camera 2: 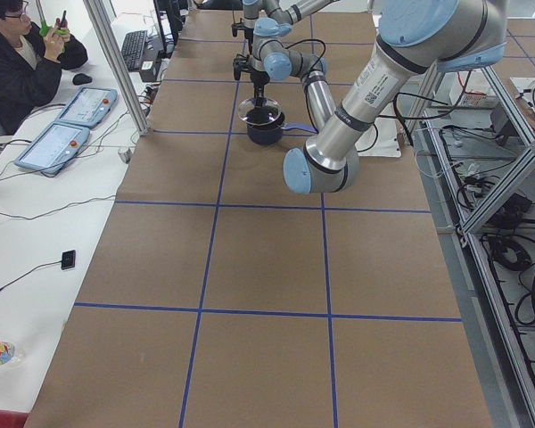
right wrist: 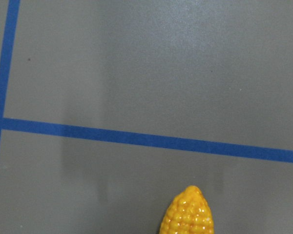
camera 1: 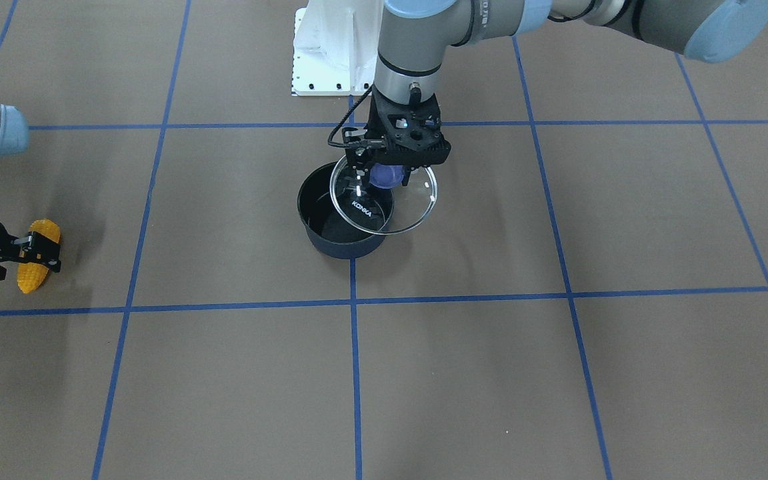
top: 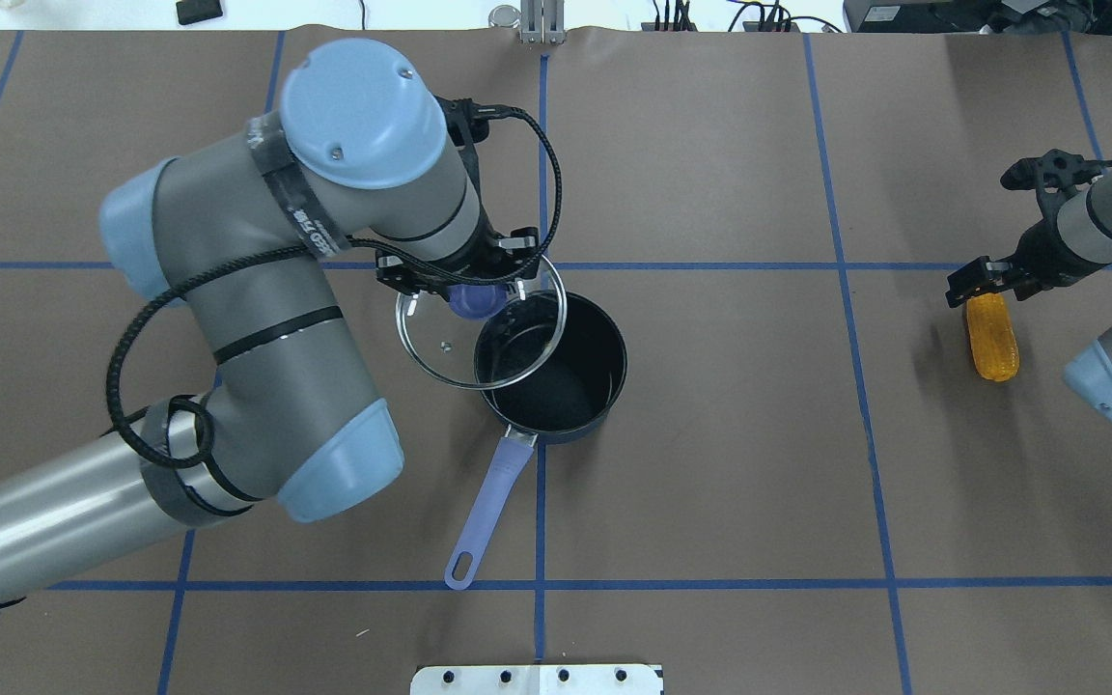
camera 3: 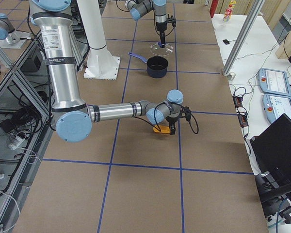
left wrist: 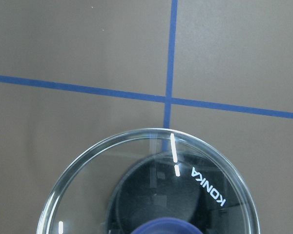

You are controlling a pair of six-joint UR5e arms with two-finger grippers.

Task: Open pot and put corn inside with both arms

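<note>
- Left gripper (camera 1: 384, 175) is clenched on the clear round glass lid (camera 1: 414, 203), which hangs lifted beneath it and half over the open dark round metal pot (camera 1: 341, 243).
- Right gripper (top: 986, 282) straddles the bumpy orange-yellow corn cob (top: 992, 338); it is open, not yet pinching.
- Step in hand is probably grasping the corn. The next move needs a firm grip, a lift, and a long carry to the pot.

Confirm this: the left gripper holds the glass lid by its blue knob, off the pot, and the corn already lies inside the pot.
Wrong on the corn: the pot is empty, and the corn is far off at the right gripper, as the overhead exterior view shows. The left gripper does hold the glass lid by its knob.
</note>
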